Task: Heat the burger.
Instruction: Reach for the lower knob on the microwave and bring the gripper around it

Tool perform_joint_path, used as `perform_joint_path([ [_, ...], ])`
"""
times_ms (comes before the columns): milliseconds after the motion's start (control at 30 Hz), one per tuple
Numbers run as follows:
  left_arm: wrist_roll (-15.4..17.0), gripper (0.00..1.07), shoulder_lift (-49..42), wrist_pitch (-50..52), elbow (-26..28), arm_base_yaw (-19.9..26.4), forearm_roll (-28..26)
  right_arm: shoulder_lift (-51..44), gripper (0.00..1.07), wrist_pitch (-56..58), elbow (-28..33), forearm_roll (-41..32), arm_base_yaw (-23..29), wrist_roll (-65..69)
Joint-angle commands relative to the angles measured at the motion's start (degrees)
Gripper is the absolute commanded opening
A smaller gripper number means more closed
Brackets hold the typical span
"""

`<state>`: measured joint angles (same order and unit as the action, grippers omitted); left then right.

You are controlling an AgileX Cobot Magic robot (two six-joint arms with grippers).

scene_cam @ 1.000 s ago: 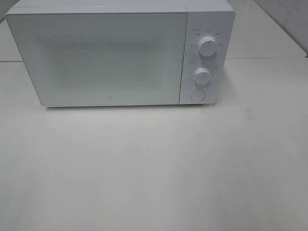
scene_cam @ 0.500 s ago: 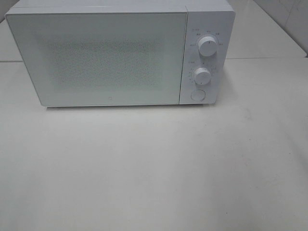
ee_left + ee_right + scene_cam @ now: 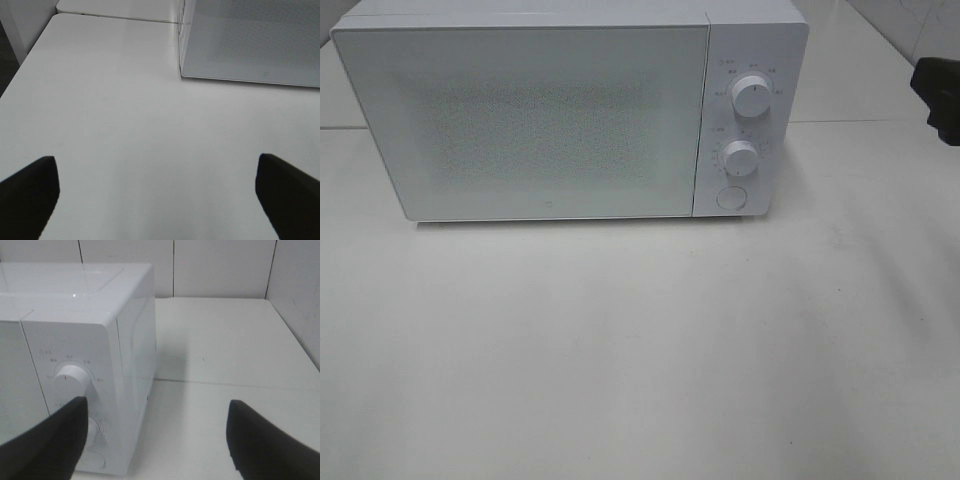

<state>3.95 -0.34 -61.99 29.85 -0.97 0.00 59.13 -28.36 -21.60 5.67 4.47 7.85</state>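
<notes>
The burger is out of view in every frame. A white microwave stands at the back of the table with its door shut. My left gripper is open above bare tabletop, short of the microwave's lower left corner, with nothing between its fingers. My right gripper is open too and empty, facing the control panel side of the microwave. A dark part of the right arm shows at the right edge of the exterior view.
The control panel carries two white knobs, the upper knob and the lower knob, over a round button. The white table stretches in front. A tiled wall rises behind the table.
A dark part of the right arm has come into the exterior view at the right edge. The microwave has not moved and its door stays shut.
</notes>
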Motion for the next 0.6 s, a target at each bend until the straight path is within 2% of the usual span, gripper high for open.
perform_joint_path([
  [33,0.1,1.00,-1.2,0.7,-0.1,0.1,0.0,2.2,0.76,-6.3,0.1,0.6,-0.3,0.4],
  [300,0.1,1.00,-1.2,0.7,-0.1,0.1,0.0,9.9,0.76,-18.0,0.9,0.5,-0.2,-4.7],
  [467,0.1,1.00,-1.2,0.7,-0.1,0.1,0.0,13.5,0.76,-26.8,4.5,-6.1,-0.2,-8.7],
  [567,0.1,1.00,-1.2,0.7,-0.1,0.1,0.0,15.4,0.76,-30.5,6.1,-10.3,1.8,-11.1],
  [600,0.1,1.00,-1.2,0.7,-0.1,0.1,0.0,16.6,0.76,-32.2,6.7,-13.3,4.3,-14.3],
])
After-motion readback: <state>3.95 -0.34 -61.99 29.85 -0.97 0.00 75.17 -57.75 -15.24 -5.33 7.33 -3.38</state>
